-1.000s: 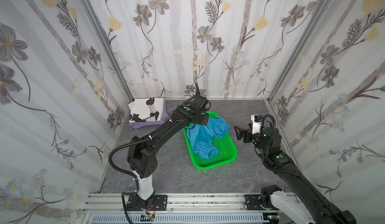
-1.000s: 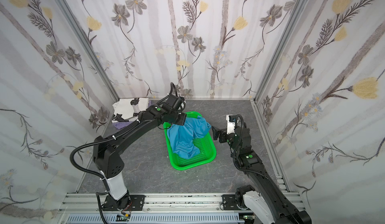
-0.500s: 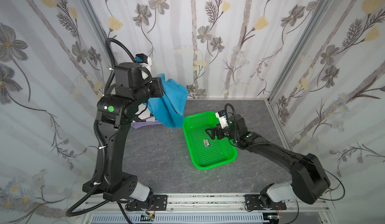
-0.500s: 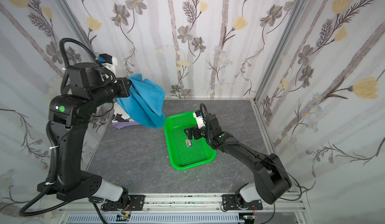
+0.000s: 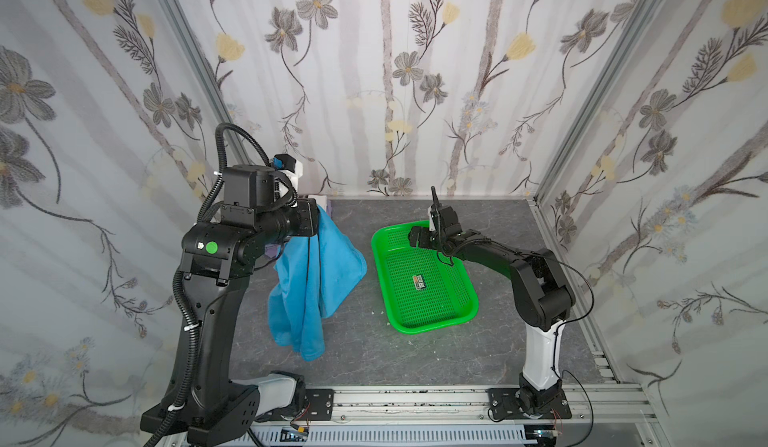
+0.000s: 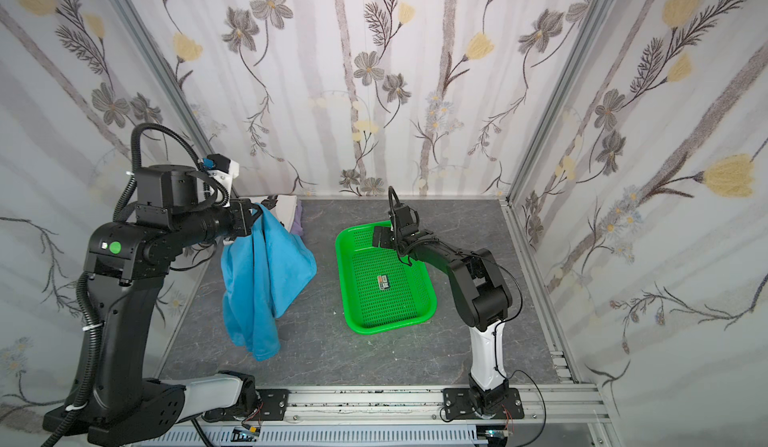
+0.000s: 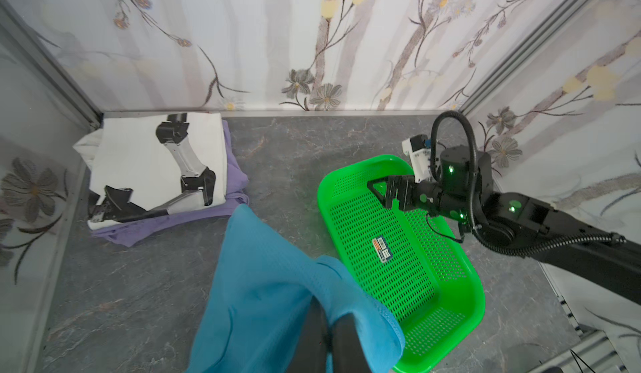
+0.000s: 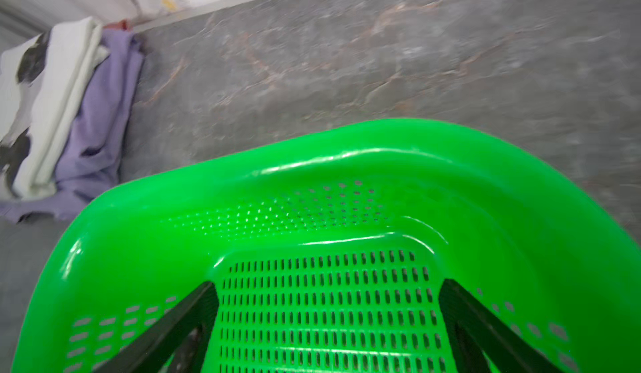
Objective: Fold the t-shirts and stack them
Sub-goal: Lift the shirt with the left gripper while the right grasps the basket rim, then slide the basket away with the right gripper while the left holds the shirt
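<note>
A teal-blue t-shirt (image 5: 316, 274) hangs bunched in the air left of the basket, its lower end near the table. My left gripper (image 5: 318, 212) is shut on its top edge; in the left wrist view the cloth (image 7: 270, 284) drapes over the closed fingers (image 7: 343, 340). A folded white t-shirt with black-grey prints (image 7: 138, 156) lies on a lavender t-shirt (image 7: 166, 222) in the back left corner. My right gripper (image 5: 415, 235) stands open and holds nothing, low over the far end of the green basket (image 8: 347, 152).
The green perforated basket (image 5: 432, 326) sits right of centre and holds only a small label (image 5: 419, 282). Flowered walls close in three sides. A metal rail (image 5: 415, 399) runs along the front edge, carrying both arm bases.
The left gripper has pulled the blue shirt out of the basket, lifted it to the left, then brought it forward. The right gripper has swung in over the basket's far end.
</note>
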Robot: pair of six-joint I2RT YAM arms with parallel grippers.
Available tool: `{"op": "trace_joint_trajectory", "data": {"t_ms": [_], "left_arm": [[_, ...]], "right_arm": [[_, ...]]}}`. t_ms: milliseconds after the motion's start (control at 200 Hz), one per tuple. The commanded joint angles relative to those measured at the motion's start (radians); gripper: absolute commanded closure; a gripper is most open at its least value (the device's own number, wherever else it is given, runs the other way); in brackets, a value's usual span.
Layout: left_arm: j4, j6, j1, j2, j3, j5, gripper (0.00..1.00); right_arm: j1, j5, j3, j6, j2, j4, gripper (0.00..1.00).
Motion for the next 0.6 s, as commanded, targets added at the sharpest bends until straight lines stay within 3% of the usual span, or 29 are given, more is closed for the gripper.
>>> {"op": "trace_joint_trajectory", "data": {"t_ms": [0,145,290,425,595], "left_arm": [[0.13,-0.019,0.0,-0.006,-0.048,0.095,1.0],[0.178,-0.042,0.0,-0.006,-0.096,0.142,1.0],[0.243,-0.063,0.0,-0.006,-0.153,0.17,1.0],[0.281,-0.075,-0.001,-0.004,-0.18,0.125,1.0],[0.316,-0.124,0.023,-0.004,-0.196,-0.119,1.0]], "right_arm": [[-0.091,0.09,0.03,0.04,0.013,-0.068,0.0],[-0.247,0.18,0.073,-0.04,0.002,-0.113,0.0],[-0.311,0.11,0.219,-0.269,-0.014,-0.15,0.0],[-0.274,-0.038,0.19,-0.337,-0.144,-0.147,0.0],[-0.086,-0.243,0.062,-0.276,-0.239,-0.075,0.0]]}}
